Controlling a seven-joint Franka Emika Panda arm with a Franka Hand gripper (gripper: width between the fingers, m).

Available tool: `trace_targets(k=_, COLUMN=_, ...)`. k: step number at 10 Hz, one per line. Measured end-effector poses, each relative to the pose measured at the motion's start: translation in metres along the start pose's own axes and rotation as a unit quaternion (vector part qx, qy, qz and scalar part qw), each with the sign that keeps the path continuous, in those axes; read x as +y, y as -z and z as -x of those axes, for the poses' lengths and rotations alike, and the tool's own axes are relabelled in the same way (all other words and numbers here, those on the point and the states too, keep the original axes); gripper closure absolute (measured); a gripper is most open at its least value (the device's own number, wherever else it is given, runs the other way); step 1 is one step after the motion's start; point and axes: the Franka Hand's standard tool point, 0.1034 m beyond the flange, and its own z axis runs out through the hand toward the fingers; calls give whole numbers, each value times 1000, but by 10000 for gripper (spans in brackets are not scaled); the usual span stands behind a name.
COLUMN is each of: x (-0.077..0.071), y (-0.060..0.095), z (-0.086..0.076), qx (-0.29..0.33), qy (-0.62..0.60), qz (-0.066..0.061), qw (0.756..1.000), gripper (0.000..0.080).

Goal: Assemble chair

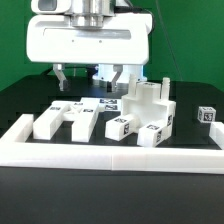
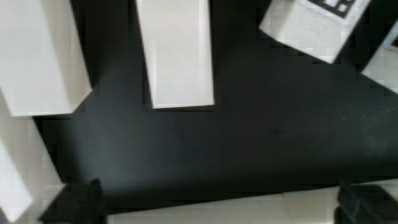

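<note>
Robot arm (image 1: 88, 40), hanging low over the black surface (image 1: 25, 100); its jaws are spread wide and hold nothing. Border wall (image 1: 110, 152): well clear of the jaws, on the camera's side of them. Chair parts, all beyond the jaws, on the robot base's side:
- a blocky cluster (image 1: 150, 112), seemingly joined already, toward the exterior view's right of the jaws;
- two long bars (image 1: 82, 122), toward the exterior view's left of them;
- a small tagged cube (image 1: 207, 115), well apart, farther right.

Wrist view: one bar (image 2: 178, 55) lies ahead of the dark fingertips (image 2: 71, 202), not between them. Probable step: fetching a bar. Done well, the jaws straddle its narrow width squarely, clear of the neighbouring bar (image 2: 36, 60), before closing.
</note>
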Motion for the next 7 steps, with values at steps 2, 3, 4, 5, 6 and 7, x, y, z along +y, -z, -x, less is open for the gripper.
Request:
trace_targets(k=2, x=12, y=-5, z=6, qx=-2, qy=32, qz=3, qw=999, gripper=150)
trace_targets(k=3, x=18, y=-9, z=13, qx=-7, qy=34, qz=5, qw=999, gripper=150)
trace_targets(k=4, x=20, y=-12, z=17, qx=-12, qy=43, qz=4, qw=999, gripper=150)
trace_targets(k=5, x=21, y=-14, z=23, qx=-25, qy=44, qz=0, qw=999, gripper=150)
trace_targets(k=6, x=20, y=-16, z=27, qx=-35, qy=43, qz=-3, qw=998, gripper=150)
trace_targets(k=7, x=17, y=-15, z=27, qx=-47, qy=43, qz=-9, qw=998, gripper=150)
